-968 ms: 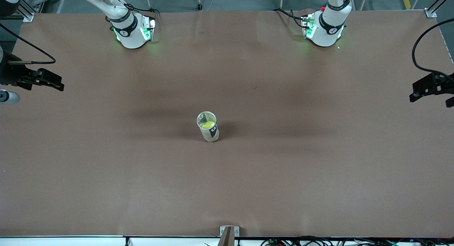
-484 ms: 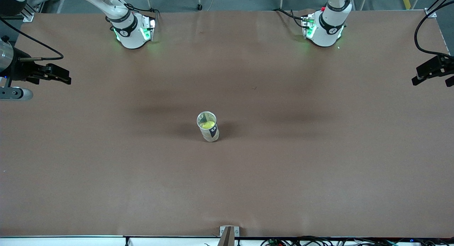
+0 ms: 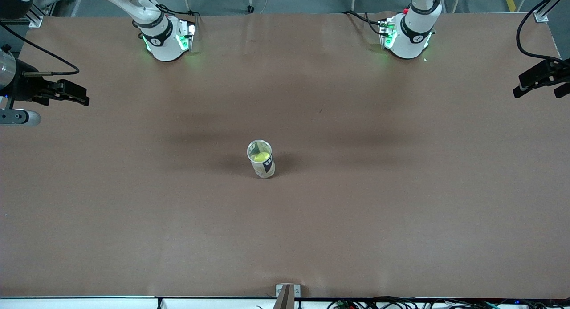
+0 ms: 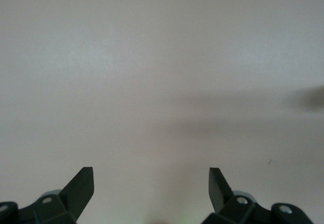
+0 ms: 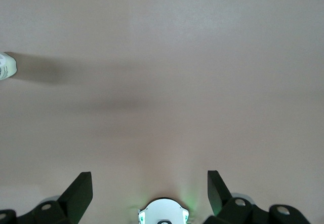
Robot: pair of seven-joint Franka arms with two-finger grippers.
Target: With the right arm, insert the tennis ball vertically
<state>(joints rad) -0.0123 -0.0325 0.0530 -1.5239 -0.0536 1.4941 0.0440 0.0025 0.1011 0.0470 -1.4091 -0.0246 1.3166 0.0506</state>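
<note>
While upright mid-table, can [image 3: 261, 159] with ball [image 3: 261, 156] already inside, axis vertical. Well apart toward its own table end, right gripper [image 3: 73, 94], wide open, empty. Likewise left gripper [image 3: 539, 79], waiting.

From my station the only mark I can make out is a white "W"-shaped logo on the dark band of the clear tube [image 3: 261, 159] standing upright mid-table; I can't read any wording around it. Each arm's base [image 3: 165, 41] carries a small mark on its black band, too small for me to read. The left wrist view shows no text at all.
</note>
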